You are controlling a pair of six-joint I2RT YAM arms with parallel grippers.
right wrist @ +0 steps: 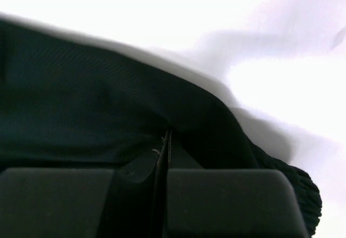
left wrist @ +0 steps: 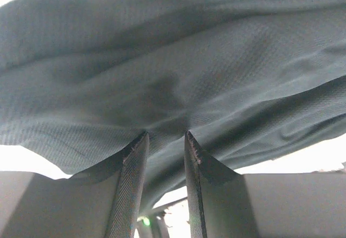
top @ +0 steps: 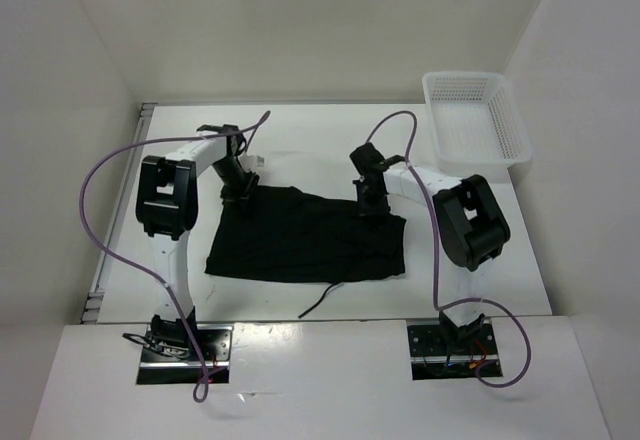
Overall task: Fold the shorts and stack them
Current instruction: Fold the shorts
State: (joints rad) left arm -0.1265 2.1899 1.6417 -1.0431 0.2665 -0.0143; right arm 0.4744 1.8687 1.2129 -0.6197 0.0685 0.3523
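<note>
Cord (top: 325, 300) comes first, nearest the arm bases: a thin black drawstring that trails off the near hem of the shorts (top: 300, 240) and curls toward the front edge of the counter (top: 300, 150). The shorts lie spread flat in the middle of the counter between the two arms. They are a dark, roughly rectangular sheet with its long axis running left to right, its far edge toward the back wall and the drawstring side facing the bases.

Both claws sit at that far edge. The left claw (left wrist: 166, 135) is at the far left corner, where the fabric rises toward it. In its wrist view the jaws stand a narrow gap apart, with the cloth tented over the tips and its creases converging there. Whether the cloth is actually pinched between the jaws I cannot tell.

The right claw (right wrist: 166, 140) is at the far right corner. Its jaws are pressed fully together with the edge of the black fabric caught in the seam between them, so it holds the shorts.

Beyond the right arm, at the far right corner of the counter, a white mesh basket (top: 478, 158) sits well apart from the shorts.
</note>
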